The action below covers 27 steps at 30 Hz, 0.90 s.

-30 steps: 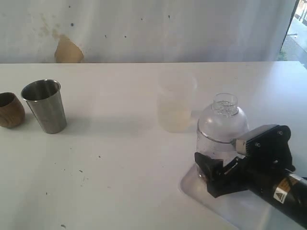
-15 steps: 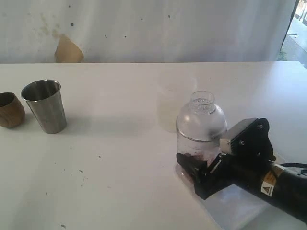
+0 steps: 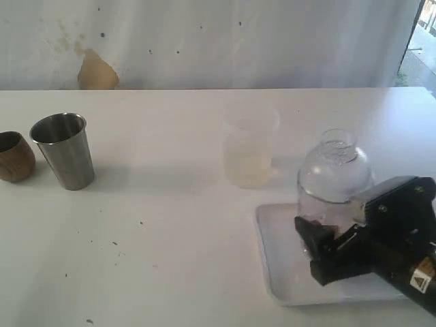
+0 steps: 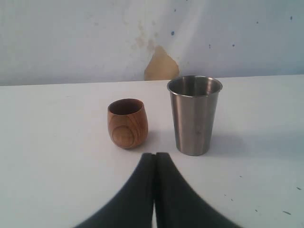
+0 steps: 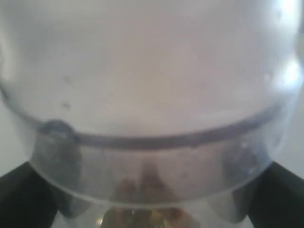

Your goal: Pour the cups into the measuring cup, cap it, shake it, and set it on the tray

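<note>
Three cups stand on the white tabletop. The wooden cup is at the far left edge of the exterior view, the steel cup is just beside it without touching, and the frosted cup is well apart from both, near the middle. All three are upright.

The measuring cup is over the tray, upright, with the clear dome lid seated on it. The right pincer is grasping it low on its body, one black finger on each side. The fingers show at both edges of the right wrist view with the cup's clear wall between them. The pincer hides the cup's base, so it cannot be told whether it touches the tray. The tray lies flat just in front of the frosted cup.

The left pincer is clenched on nothing, its two dark fingers pressed together. It hangs above the tabletop just short of the wooden cup and steel cup, touching neither.
</note>
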Each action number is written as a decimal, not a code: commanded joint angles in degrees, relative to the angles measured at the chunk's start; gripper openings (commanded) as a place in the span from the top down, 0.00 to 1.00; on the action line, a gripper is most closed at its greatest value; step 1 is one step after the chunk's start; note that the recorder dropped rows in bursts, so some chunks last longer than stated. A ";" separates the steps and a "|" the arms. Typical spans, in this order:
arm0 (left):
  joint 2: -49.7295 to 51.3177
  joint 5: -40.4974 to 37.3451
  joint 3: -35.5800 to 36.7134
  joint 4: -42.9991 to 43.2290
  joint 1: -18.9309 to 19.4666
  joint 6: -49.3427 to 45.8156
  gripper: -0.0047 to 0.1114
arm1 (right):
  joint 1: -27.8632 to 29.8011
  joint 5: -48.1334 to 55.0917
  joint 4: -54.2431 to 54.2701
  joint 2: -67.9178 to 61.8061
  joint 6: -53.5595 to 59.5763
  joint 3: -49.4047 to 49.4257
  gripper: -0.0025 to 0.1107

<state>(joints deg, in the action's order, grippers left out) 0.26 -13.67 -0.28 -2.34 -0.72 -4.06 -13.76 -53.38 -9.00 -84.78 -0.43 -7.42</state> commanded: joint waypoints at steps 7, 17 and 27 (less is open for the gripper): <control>-0.26 0.31 0.28 0.00 0.02 0.12 0.96 | 0.11 -4.47 -5.70 -0.08 0.43 0.02 0.98; -0.26 0.31 0.28 0.00 0.02 0.12 0.96 | 0.11 -4.13 0.67 -1.59 0.12 -2.17 0.89; -0.26 0.31 0.28 0.00 0.02 0.12 0.96 | 0.11 -5.89 0.37 -5.24 -2.08 -3.16 0.38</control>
<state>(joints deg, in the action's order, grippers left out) 0.26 -13.67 -0.28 -2.34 -0.72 -4.06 -13.76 -56.08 -8.36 -89.12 -1.45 -9.84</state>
